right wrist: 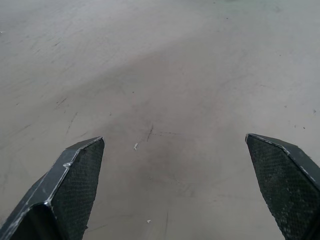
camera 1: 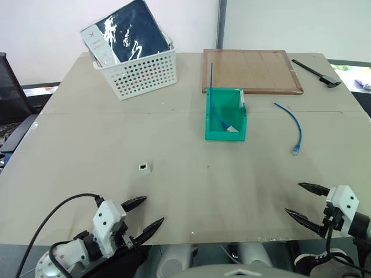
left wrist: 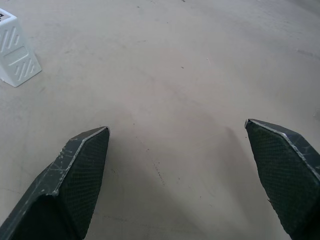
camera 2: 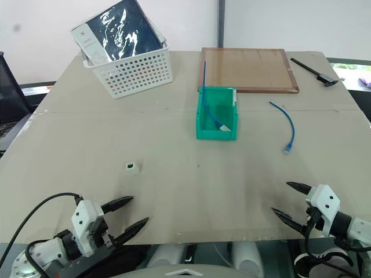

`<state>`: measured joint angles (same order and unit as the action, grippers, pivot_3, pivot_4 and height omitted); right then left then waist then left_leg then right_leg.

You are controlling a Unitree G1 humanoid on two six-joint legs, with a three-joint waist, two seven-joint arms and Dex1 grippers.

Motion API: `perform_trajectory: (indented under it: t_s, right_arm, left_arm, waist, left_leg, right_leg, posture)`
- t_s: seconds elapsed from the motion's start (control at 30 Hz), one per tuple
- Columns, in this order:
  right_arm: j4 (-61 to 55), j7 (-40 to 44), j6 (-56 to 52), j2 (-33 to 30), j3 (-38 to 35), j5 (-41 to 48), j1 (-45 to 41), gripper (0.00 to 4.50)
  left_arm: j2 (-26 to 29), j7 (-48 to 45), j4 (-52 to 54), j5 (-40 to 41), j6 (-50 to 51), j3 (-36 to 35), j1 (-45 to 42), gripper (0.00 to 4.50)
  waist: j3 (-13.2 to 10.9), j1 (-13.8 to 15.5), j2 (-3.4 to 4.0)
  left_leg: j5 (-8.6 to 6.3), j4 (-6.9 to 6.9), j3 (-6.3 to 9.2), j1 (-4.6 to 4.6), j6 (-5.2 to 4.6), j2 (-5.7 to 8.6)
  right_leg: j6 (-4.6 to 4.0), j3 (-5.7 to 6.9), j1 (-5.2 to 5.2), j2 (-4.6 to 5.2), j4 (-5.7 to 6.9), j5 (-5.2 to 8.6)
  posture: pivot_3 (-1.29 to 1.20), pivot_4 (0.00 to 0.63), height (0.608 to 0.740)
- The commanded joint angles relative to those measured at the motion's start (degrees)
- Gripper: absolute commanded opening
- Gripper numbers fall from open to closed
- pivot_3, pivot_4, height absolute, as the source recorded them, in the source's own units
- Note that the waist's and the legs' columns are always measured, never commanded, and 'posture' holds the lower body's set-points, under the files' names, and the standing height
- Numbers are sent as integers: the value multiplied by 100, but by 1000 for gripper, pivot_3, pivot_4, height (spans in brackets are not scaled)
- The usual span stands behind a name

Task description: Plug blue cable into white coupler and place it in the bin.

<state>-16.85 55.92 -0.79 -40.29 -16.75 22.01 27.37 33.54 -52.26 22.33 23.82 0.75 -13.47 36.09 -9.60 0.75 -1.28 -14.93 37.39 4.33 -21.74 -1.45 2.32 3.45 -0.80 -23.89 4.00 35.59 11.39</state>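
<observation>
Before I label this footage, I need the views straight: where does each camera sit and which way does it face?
Left eye: on the head, facing forward and down at the table, bin, coupler, both tools.
Right eye: beside it, same scene.
Left wrist: along the open left tool, coupler ahead.
Right wrist: along the open right tool, bare table.

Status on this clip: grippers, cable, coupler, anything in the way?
Left gripper and right gripper open, empty, low at near edge. Blue cable loose, right of bin. Coupler alone, unplugged. Paths clear.
</observation>
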Motion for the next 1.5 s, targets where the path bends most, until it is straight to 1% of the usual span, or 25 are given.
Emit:
perform_trajectory:
  t_s: [0.03, 0.13, 0.27, 0.3, 0.37, 0.43, 0.47, 0.5, 0.53, 0.57, 0.63, 0.67, 0.73, 0.8, 0.9, 1.13, 1.2, 1.23, 1.37, 1.4, 1.5]
  right_arm:
    - [-62, 8, 76, -172, -311, 3, -118, 4460]
    - [-75, -47, -177, -562, -386, -77, -569, 4460]
    - [276, 248, -247, -1137, -231, -206, -1259, 4460]
    - [520, 505, -223, -1369, -112, -211, -1594, 4460]
    - [1253, 1118, 45, -1856, 325, -444, -2556, 4460]
    - [2215, 1487, 512, -2156, 941, -1030, -3647, 4460]
    - [2935, 1693, 1173, -2255, 1414, -1600, -4370, 4460]
    - [3512, 1858, 1715, -2316, 1772, -1996, -4914, 4460]
    - [4182, 1952, 2298, -2265, 2179, -2482, -5585, 4460]
    - [4841, 2026, 2837, -2145, 2546, -2875, -6225, 4223]
    - [5752, 2108, 3526, -1927, 3028, -3370, -7070, 3593]
    - [6141, 2107, 3912, -1828, 3250, -3599, -7396, 3180]
    - [6736, 2142, 4470, -1660, 3606, -3950, -7884, 3180]
    - [7238, 2000, 4947, -1488, 3903, -4285, -8293, 3180]
    - [7753, 1785, 5414, -1276, 4203, -4650, -8724, 3180]
    - [8362, 1545, 5745, -925, 4559, -5111, -9227, 3180]
    - [8465, 1435, 5740, -803, 4648, -5244, -9324, 2594]
    - [8506, 1418, 5738, -763, 4672, -5275, -9356, 2446]
    - [8643, 1452, 5708, -595, 4829, -5476, -9480, 483]
    - [8679, 1447, 5695, -544, 4877, -5537, -9508, 75]
    - [8774, 1444, 5622, -438, 4925, -5624, -9601, 27]
  left_arm:
    - [90, -98, 321, 156, 53, 94, -131, 4451]
    - [302, -208, 958, 377, 393, 338, -422, 4451]
    - [447, -173, 1311, 583, 750, 463, -698, 4451]
    - [476, -155, 1408, 595, 815, 526, -785, 4451]
    - [564, -184, 1555, 549, 892, 680, -949, 4451]
    - [607, -191, 1626, 566, 956, 765, -1074, 4451]
    - [617, -163, 1643, 601, 1015, 795, -1179, 4451]
    - [621, -140, 1669, 623, 1064, 812, -1242, 4451]
    - [620, -118, 1682, 633, 1096, 828, -1294, 4451]
    - [615, -106, 1694, 635, 1110, 840, -1315, 4484]
    - [611, -106, 1724, 628, 1101, 855, -1294, 4500]
    - [597, -100, 1722, 623, 1086, 855, -1282, 4500]
    - [567, -90, 1718, 606, 1041, 847, -1227, 4500]
    - [529, -86, 1712, 569, 969, 846, -1140, 4500]
    - [487, -103, 1719, 516, 850, 850, -986, 4500]
    - [438, -158, 1633, 439, 602, 867, -826, 4500]
    - [421, -183, 1588, 401, 521, 888, -794, 4500]
    - [421, -193, 1578, 391, 493, 891, -778, 4500]
    - [410, -205, 1524, 358, 402, 921, -774, 4500]
    - [395, -201, 1493, 336, 374, 938, -783, 4500]
    - [337, -172, 1406, 275, 284, 967, -792, 4500]
  waist:
    - [0, 0, 1]
    - [-2, -1, 2]
    - [0, -8, 4]
    - [1, -10, 3]
    - [-10, -48, 19]
    - [-19, -90, 30]
    - [-20, -121, 26]
    - [-21, -134, 28]
    - [-25, -140, 21]
    - [-27, -139, 18]
    - [-32, -177, 20]
    - [-32, -173, 19]
    - [-34, -172, 21]
    - [-36, -161, 23]
    - [-37, -157, 24]
    - [-38, -160, 25]
    - [-38, -167, 25]
    - [-38, -177, 26]
    - [-38, -190, 27]
    - [-38, -190, 27]
    - [-38, -195, 27]
  left_leg:
    - [0, 0, 0, 0, 0, 0]
    - [0, 6, -3, -1, 0, 1]
    - [0, 11, -7, 8, 0, 0]
    - [0, 7, -6, 8, 0, -2]
    - [0, 5, -15, 10, 0, -3]
    - [1, 11, -31, 13, -2, -1]
    - [1, 11, -43, 12, -2, 1]
    - [1, 11, -57, 19, -2, -1]
    - [1, 8, -59, 23, -2, -2]
    - [1, 2, -58, 23, -2, -5]
    - [1, -4, -77, 22, -1, -11]
    - [1, -4, -86, 18, -1, -13]
    - [1, -6, -90, 12, 0, -14]
    - [2, -7, -95, 6, 1, -15]
    - [-1, -6, -89, 3, -5, -14]
    - [-5, -1, -80, 11, -12, -11]
    - [-5, -1, -81, 13, -12, -11]
    - [-5, -1, -81, 14, -12, -11]
    - [-6, -1, -83, 17, -12, -12]
    - [-6, -1, -82, 17, -12, -12]
    - [-5, -1, -83, 19, -12, -11]
  right_leg:
    - [0, 0, 0, 0, 0, 0]
    - [0, -1, 1, 0, 0, -1]
    - [0, 1, 10, -2, 2, -2]
    - [-1, 2, 10, -5, 2, -1]
    - [-6, -3, 9, -9, 1, -5]
    - [-15, -12, 9, -8, 0, -12]
    - [-15, -12, 10, -5, 0, -13]
    - [-19, -10, 17, -7, 0, -15]
    - [-20, -8, 19, -7, -1, -14]
    - [-22, -2, 19, -9, -3, -14]
    - [-25, -4, 14, -10, -6, -16]
    - [-26, -13, 8, -12, -7, -17]
    - [-28, -15, -1, -11, -8, -18]
    - [-28, -18, -3, -7, -15, -19]
    - [-29, -24, -3, -1, -23, -19]
    - [-31, -32, -2, -1, -10, -20]
    - [-32, -34, -2, -2, -6, -20]
    - [-32, -35, -2, -2, -6, -20]
    - [-32, -38, -2, -4, -4, -21]
    - [-32, -38, -2, -4, -3, -21]
    - [-32, -39, -1, -5, -3, -21]
  posture:
    - [0, 150, 740]
    - [0, 150, 740]
    - [0, 150, 740]
    - [0, 150, 740]
    - [0, 150, 740]
    - [0, 150, 740]
    - [0, 150, 740]
    - [0, 150, 740]
    - [0, 150, 740]
    - [0, 150, 740]
    - [0, 150, 740]
    - [0, 150, 740]
    - [0, 150, 740]
    - [0, 150, 740]
    - [0, 150, 740]
    - [0, 150, 740]
    - [0, 150, 740]
    - [0, 150, 740]
    - [0, 150, 740]
    - [0, 150, 740]
    - [0, 150, 740]
